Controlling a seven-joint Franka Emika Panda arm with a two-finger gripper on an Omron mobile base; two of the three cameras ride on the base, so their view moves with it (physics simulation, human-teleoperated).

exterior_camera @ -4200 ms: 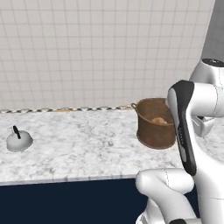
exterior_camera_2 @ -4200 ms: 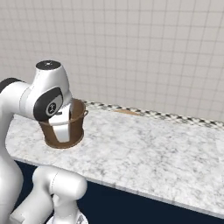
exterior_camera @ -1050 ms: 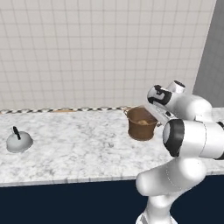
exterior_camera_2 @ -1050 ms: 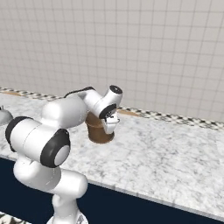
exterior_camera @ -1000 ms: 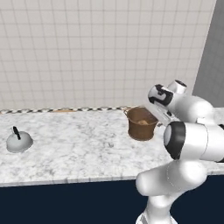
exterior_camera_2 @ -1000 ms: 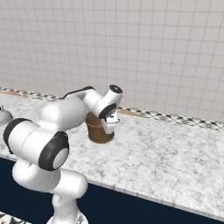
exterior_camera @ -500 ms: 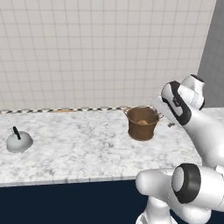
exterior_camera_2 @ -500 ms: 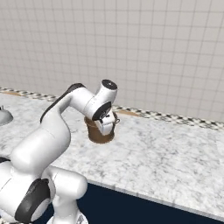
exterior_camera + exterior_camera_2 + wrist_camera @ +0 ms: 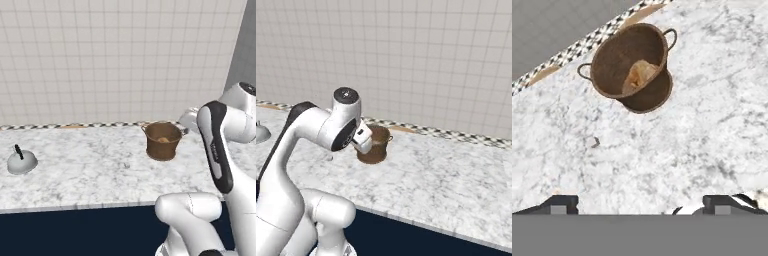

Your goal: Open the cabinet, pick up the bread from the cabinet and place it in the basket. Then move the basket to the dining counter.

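The small golden-brown lump of bread [image 9: 639, 76] sits inside the copper-brown bucket-shaped basket [image 9: 631, 65], which stands upright on the white-grey speckled marble bench [image 9: 90, 170] near the tiled far wall. The fingers [image 9: 560, 204] stand wide apart with nothing between them, so the job looks all but finished, if this is the dining counter.

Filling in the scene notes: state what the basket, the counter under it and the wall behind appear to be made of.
Basket: copper-brown with a matte, finely streaked surface; looks woven or wicker, though brushed metal cannot be ruled out. Two thin loop handles at the rim.
Counter: white-grey veined and speckled top, polished marble by the look.
Wall: pale square tiles with thin grout lines, likely glazed ceramic.
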